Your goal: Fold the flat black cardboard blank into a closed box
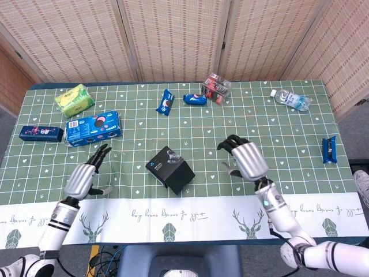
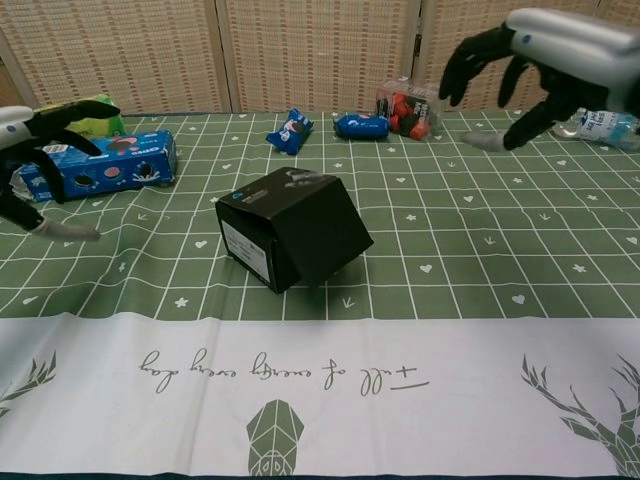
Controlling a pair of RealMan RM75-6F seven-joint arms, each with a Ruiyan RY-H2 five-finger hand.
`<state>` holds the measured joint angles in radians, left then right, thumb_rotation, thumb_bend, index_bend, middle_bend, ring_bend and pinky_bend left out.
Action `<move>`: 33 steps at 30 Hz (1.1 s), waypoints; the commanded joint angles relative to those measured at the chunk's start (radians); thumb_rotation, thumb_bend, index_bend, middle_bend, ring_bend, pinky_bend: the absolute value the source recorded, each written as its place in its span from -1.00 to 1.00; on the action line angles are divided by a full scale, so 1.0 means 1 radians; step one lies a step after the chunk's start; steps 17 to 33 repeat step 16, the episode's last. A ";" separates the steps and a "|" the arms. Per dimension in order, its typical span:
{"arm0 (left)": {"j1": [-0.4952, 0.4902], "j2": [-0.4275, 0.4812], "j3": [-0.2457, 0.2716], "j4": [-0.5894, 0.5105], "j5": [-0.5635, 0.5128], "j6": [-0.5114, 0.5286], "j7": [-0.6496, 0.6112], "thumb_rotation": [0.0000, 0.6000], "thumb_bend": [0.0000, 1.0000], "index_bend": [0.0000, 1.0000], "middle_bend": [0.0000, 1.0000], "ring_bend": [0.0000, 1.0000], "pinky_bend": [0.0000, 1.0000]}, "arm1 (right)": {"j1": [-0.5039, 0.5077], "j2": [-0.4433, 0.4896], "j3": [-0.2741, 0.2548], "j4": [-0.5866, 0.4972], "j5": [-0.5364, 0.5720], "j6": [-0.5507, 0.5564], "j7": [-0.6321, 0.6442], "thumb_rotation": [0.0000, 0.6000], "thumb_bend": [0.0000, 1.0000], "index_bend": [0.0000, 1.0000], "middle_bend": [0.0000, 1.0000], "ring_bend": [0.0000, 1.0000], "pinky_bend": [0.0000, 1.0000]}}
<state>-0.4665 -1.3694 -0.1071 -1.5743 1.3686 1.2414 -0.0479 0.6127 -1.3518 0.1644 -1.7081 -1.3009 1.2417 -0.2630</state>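
The black box [image 1: 170,168] is found folded and closed, let go near the middle of the desk's front edge. It lies between the left hand [image 1: 83,179] and right hand [image 1: 247,160], both empty with fingers spread; neither is clearly nearer.

A staged test room, probably a lab, is suggested: woven folding screens [image 1: 173,37] are set behind a counter [image 1: 277,130] strewn with packaged snacks [image 1: 92,128].
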 commanded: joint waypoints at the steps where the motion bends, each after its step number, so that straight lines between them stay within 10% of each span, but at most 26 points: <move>1: 0.055 0.035 -0.015 0.012 -0.048 0.069 0.083 1.00 -0.77 -0.93 -0.98 -0.68 -0.18 | -0.099 0.091 -0.054 -0.053 -0.001 0.070 0.064 1.00 -0.31 -0.31 -0.19 -0.39 -0.11; 16: 0.237 0.110 0.043 -0.084 -0.080 0.261 0.253 1.00 -0.78 -0.89 -0.98 -0.70 -0.32 | -0.367 0.212 -0.188 0.003 -0.098 0.246 0.269 1.00 -0.29 -0.31 -0.21 -0.39 -0.11; 33: 0.237 0.110 0.043 -0.084 -0.080 0.261 0.253 1.00 -0.78 -0.89 -0.98 -0.70 -0.32 | -0.367 0.212 -0.188 0.003 -0.098 0.246 0.269 1.00 -0.29 -0.31 -0.21 -0.39 -0.11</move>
